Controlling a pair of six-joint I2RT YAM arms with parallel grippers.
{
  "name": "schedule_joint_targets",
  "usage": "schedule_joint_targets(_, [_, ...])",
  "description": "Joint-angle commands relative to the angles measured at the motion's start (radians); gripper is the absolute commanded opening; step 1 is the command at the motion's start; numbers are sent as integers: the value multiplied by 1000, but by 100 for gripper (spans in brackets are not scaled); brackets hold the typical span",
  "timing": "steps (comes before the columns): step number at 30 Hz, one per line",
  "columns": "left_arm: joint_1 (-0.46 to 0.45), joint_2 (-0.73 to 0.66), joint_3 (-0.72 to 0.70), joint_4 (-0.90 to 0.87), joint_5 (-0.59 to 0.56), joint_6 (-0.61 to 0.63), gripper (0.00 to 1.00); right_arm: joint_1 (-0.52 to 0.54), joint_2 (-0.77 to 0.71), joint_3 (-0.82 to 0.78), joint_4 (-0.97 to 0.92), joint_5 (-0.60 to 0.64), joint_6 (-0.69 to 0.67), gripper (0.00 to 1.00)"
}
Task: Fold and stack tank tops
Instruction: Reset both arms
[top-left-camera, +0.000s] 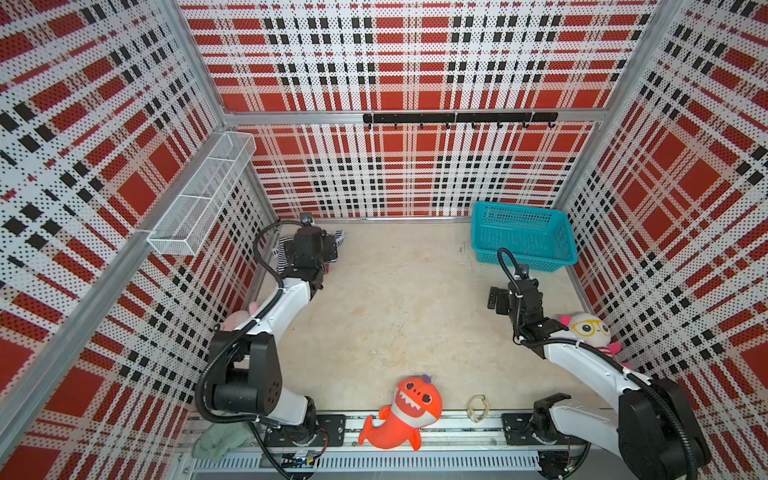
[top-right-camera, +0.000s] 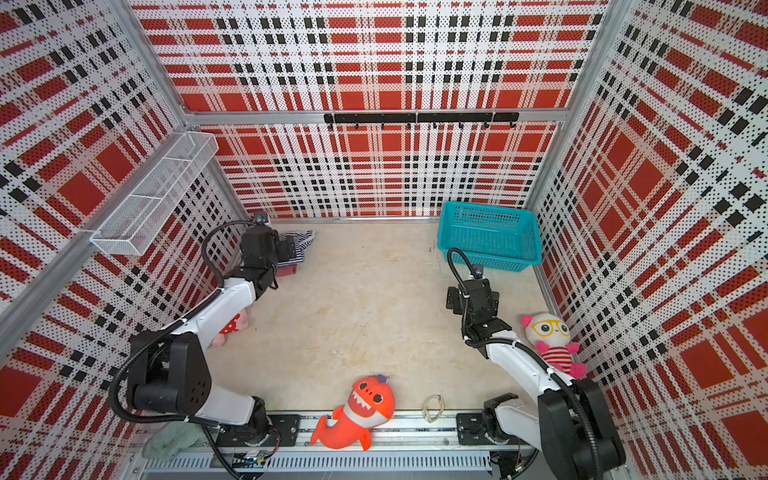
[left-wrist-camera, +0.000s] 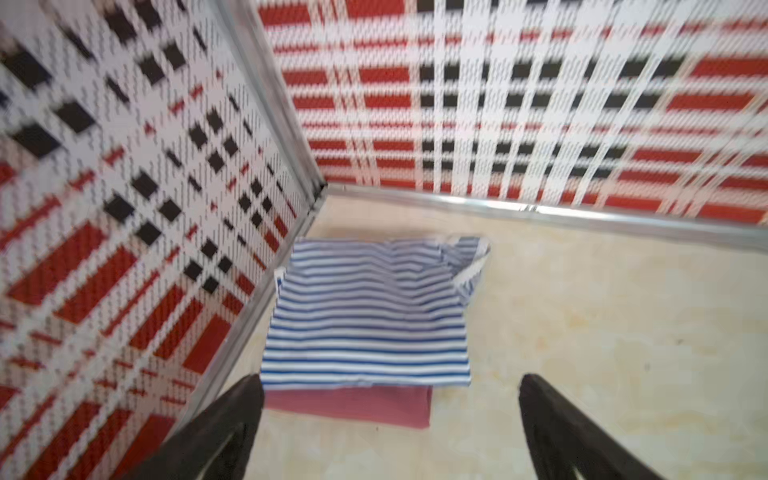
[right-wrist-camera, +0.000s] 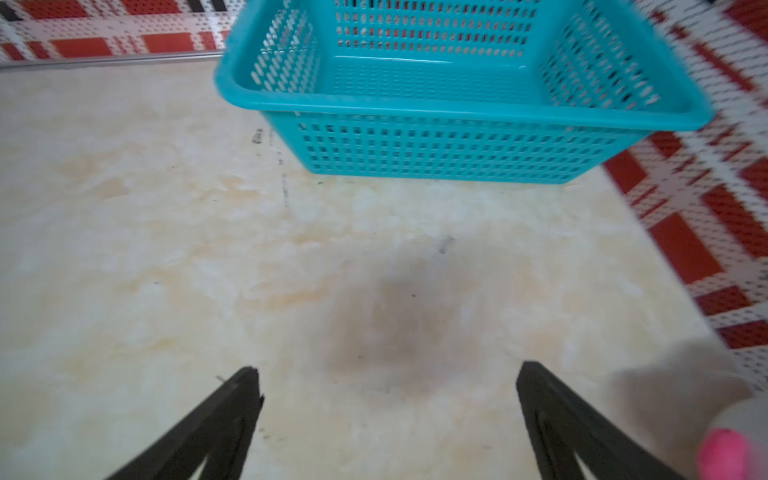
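The two tank tops lie folded and stacked in the far left corner of the table. The navy-and-white striped one sits on the dusty rose-maroon one, whose near edge sticks out below it. Both top views show only parts of the striped top and the maroon top beside the left wrist. My left gripper hangs open just in front of the stack, holding nothing. My right gripper is open over bare table, near the basket, with nothing between its fingers.
A teal basket stands empty at the far right. An orange shark plush lies at the front edge. A white plush with yellow glasses sits beside the right arm, and a pink plush under the left arm. A grey-green towel hangs at the front left.
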Motion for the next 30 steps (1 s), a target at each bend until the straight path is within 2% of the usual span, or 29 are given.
schedule_joint_targets(1, [6,-17,-143,226,-62,-18,98,-15,-7,-106,268,145,-116,100])
schedule_joint_targets(4, [10,0,-251,355,-42,-24,98,-31,40,-191,494,141,-127,100])
schedule_joint_targets(8, [12,66,-341,536,-16,-40,98,-47,87,-190,589,129,-150,100])
schedule_joint_targets(10, [10,84,-342,578,-23,-40,98,-61,114,-185,635,101,-159,100])
schedule_joint_targets(13, [8,100,-368,699,-15,22,98,-90,165,-188,752,64,-170,100])
schedule_joint_targets(15, [16,127,-373,760,21,44,98,-107,213,-185,838,38,-176,100])
schedule_joint_targets(16, [18,132,-356,732,23,41,98,-115,242,-173,866,26,-183,100])
schedule_joint_targets(20, [19,108,-389,771,31,39,98,-122,326,-77,799,12,-230,100])
schedule_joint_targets(23, [42,52,-505,922,64,26,98,-128,347,-88,834,-11,-256,100])
schedule_joint_targets(25, [52,32,-561,1002,75,17,98,-173,412,-150,1057,-63,-236,100])
schedule_joint_targets(26, [63,29,-574,1023,91,8,98,-218,371,-153,972,-117,-172,100])
schedule_joint_targets(27, [69,28,-582,1036,104,2,98,-250,366,-173,992,-164,-146,100])
schedule_joint_targets(29, [69,21,-635,1109,88,0,98,-270,443,-224,1194,-229,-166,100])
schedule_joint_targets(30, [73,35,-676,1187,84,-6,98,-265,435,-224,1177,-226,-168,100])
